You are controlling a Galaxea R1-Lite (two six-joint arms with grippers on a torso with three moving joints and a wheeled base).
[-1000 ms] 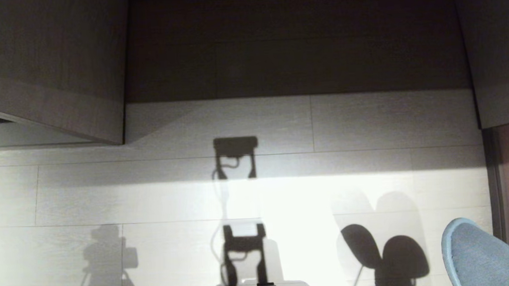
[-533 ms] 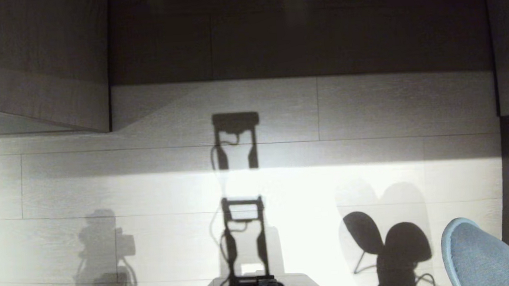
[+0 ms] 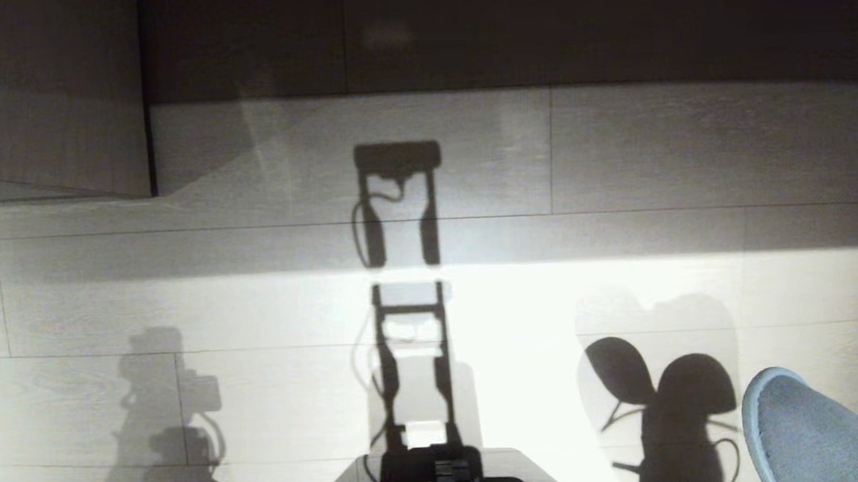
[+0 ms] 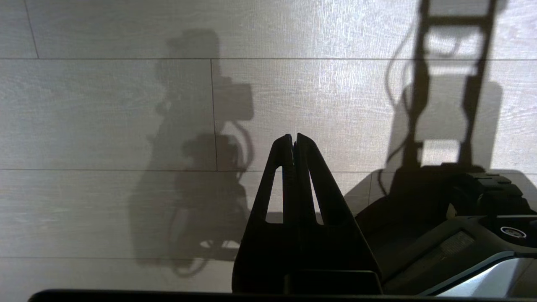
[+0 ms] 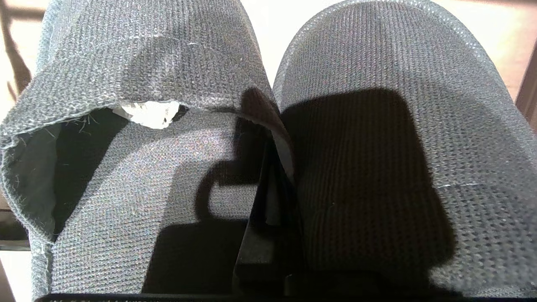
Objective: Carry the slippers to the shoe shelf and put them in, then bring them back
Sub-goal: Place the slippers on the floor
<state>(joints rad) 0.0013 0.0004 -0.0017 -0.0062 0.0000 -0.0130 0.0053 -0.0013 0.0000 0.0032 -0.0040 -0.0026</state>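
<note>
Slippers (image 5: 268, 126) fill right wrist view, pinched by right tool (image 5: 270, 176); head view catches only toes.

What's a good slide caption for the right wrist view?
Right gripper pinching the pair of grey-blue slippers together, held above a brightly lit floor.

- I'm in what looks like a home interior, low to the ground.
- Pale wood-look floor planks (image 3: 615, 150) run across in front of me.
- Wood-grain furniture panel (image 3: 47, 92) stands at my left, a dark recess (image 3: 506, 31) beyond.
- Fabric slippers (image 5: 377, 126), the indoor sort, say someone lives here.
</note>
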